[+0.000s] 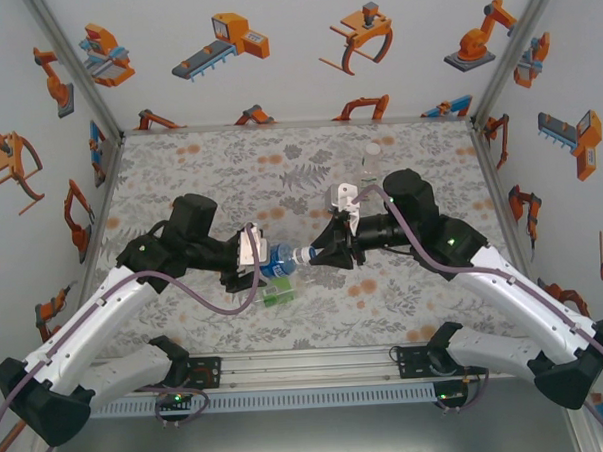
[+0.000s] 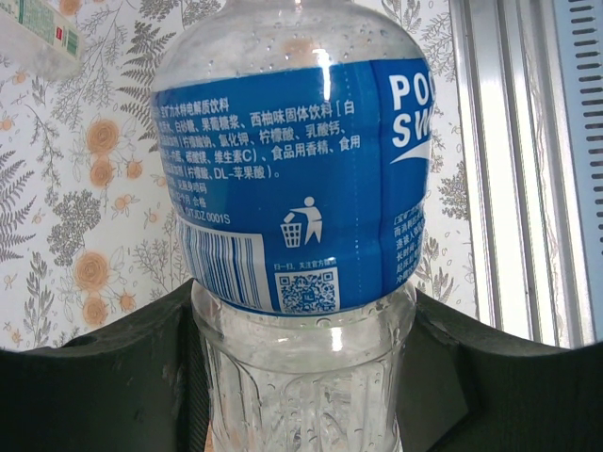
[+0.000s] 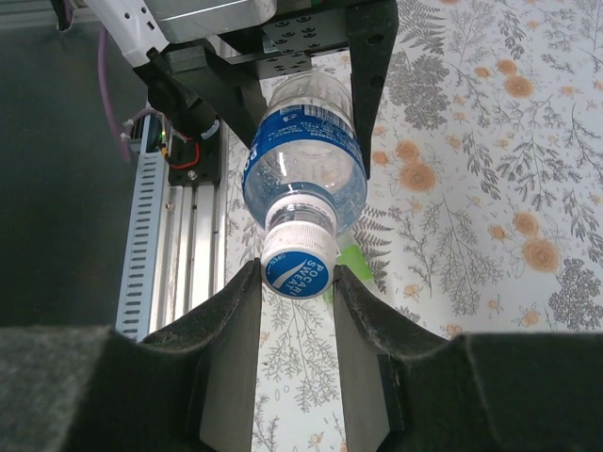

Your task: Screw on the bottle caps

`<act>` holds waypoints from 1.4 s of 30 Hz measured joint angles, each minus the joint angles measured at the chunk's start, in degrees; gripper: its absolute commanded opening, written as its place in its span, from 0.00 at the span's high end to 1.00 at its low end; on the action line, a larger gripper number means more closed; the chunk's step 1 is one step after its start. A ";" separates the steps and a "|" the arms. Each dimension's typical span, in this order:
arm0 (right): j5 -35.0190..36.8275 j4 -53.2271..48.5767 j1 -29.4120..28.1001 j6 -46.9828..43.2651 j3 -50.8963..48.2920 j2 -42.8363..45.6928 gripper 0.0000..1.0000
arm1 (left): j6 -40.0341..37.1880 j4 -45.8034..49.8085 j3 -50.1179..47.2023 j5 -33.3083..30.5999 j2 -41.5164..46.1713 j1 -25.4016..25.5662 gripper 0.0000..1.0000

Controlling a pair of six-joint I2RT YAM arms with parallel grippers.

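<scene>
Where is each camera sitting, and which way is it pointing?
Top external: above and behind the bases, looking down on the table; left arm and right arm show.
Left wrist: on the left arm, facing the blue-labelled bottle in the left claw.
Right wrist: on the right arm, facing the cap in the right claw.
Shared: both wrist views show that bottle.
</scene>
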State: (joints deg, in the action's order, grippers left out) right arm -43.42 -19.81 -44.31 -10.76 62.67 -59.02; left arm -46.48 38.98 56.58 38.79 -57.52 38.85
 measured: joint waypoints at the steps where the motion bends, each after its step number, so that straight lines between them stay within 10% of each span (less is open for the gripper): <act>1: 0.15 -0.02 -0.13 -0.02 0.00 0.00 0.97 | 0.00 0.00 0.00 0.00 0.00 0.11 1.00; 42: -3.96 -9.09 -1.38 -17.46 7.28 -6.45 1.00 | -1.81 6.08 3.80 -0.09 -3.45 0.57 1.00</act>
State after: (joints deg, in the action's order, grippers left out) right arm -47.37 -28.91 -45.69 -28.23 69.95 -65.47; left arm -48.29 45.06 60.38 38.70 -60.97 39.42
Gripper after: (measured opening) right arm 0.341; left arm 0.580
